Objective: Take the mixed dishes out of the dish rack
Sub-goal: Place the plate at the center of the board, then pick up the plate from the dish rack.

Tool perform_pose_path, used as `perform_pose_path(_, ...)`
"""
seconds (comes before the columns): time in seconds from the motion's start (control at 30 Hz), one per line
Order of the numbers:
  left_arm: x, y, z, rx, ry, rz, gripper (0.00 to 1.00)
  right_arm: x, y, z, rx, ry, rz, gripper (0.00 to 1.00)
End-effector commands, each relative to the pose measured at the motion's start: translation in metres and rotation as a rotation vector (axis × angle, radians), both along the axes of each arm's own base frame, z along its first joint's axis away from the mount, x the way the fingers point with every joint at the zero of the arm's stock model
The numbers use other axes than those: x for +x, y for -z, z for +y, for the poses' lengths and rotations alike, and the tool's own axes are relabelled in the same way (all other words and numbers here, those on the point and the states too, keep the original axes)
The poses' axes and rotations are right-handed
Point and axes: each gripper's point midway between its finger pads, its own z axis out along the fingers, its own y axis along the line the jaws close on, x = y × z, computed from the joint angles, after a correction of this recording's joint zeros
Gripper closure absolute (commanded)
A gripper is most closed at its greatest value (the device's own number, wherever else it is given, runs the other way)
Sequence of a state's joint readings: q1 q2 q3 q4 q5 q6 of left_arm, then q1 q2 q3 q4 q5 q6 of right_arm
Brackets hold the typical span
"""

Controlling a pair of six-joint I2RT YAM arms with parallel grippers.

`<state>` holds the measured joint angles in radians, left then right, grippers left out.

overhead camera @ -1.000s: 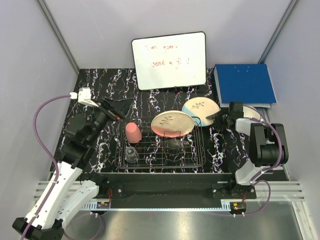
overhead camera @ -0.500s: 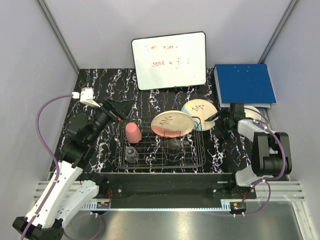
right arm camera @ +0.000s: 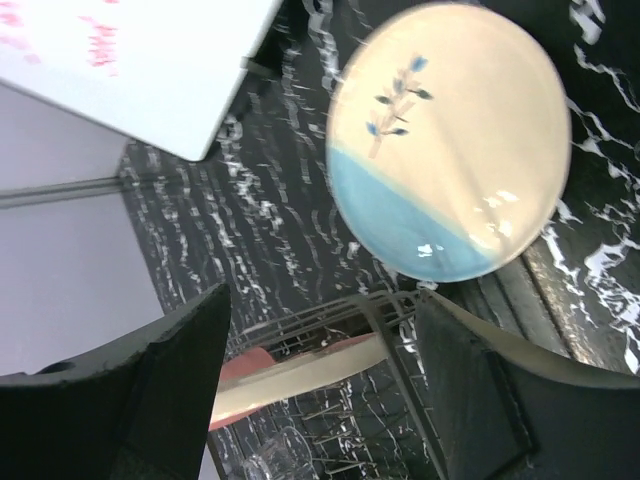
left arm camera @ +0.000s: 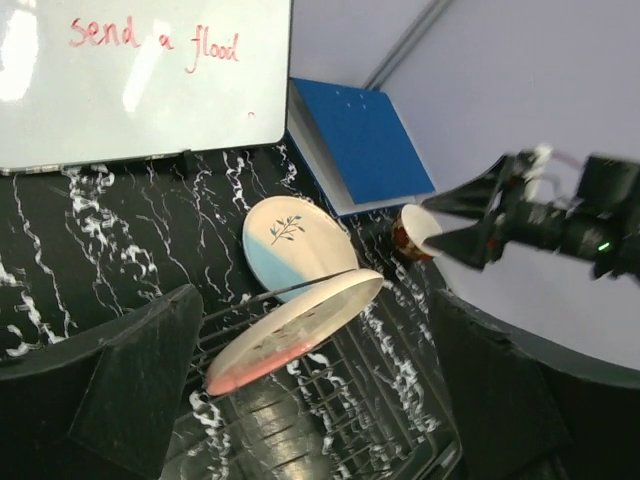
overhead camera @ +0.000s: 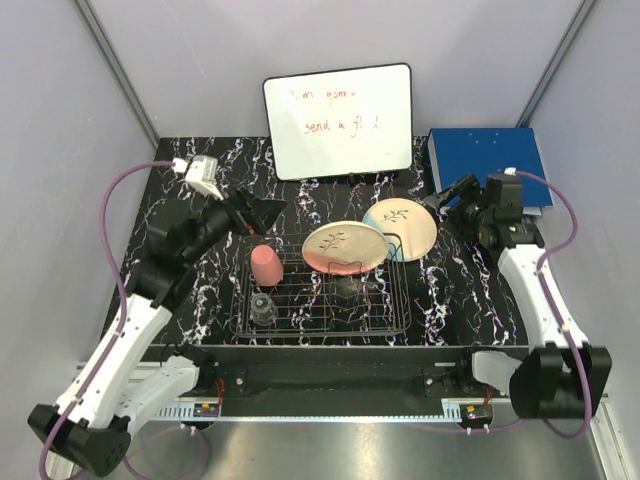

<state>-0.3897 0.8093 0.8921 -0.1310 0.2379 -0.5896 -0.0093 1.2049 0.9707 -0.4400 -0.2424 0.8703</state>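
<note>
I see dish rack [overhead camera: 392, 312] mid-table, with pink-band plate [overhead camera: 345, 247], pink cup [overhead camera: 266, 265] and glass [overhead camera: 264, 308] in it. Blue-band plate [overhead camera: 402, 226] sits just off its far-right corner. Left gripper [overhead camera: 265, 212] and right gripper [overhead camera: 447, 197]: jaws apart, both empty

Between the right fingers [right arm camera: 150, 370], the pink-banded plate [right arm camera: 300, 375] is showing only its edge, and the glass [right arm camera: 272, 458] is being cut off by the view's bottom edge. Beyond the left fingers [left arm camera: 130, 385], the whiteboard [left arm camera: 140, 80] is running off the top, while the rack [left arm camera: 330, 425] is getting cropped below
</note>
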Motion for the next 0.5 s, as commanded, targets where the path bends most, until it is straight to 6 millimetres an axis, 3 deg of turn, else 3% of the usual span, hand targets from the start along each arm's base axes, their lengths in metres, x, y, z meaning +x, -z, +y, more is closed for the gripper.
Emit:
perform_pose_path(0.0,-0.001,-0.003,-0.027,0.211,0.237,-0.122,0.01,-0.016,-0.064,0.008,-0.072,-0.059,-0.21,0.2)
perform_pose_path(0.07,0.001,0.01,-0.035,0.358,0.282,-0.175,0.01,-0.023,-0.078,0.015,-0.051,-0.094,-0.3,0.23)
perform_pose_path(0.1,0.012,0.022,-0.037,0.436,0.258,-0.18,0.01,-0.026,-0.08,0.017,-0.043,-0.107,-0.324,0.23)
perform_pose_path(0.13,0.007,0.029,-0.051,0.493,0.302,-0.207,0.01,-0.028,-0.078,0.021,-0.03,-0.131,-0.342,0.23)
perform_pose_path(0.27,0.024,0.063,-0.063,0.738,0.391,-0.275,0.01,-0.037,-0.082,0.025,-0.036,-0.161,-0.382,0.25)
perform_pose_path(0.47,0.049,0.066,-0.072,0.826,0.376,-0.447,0.01,-0.046,-0.087,0.027,-0.039,-0.185,-0.422,0.25)
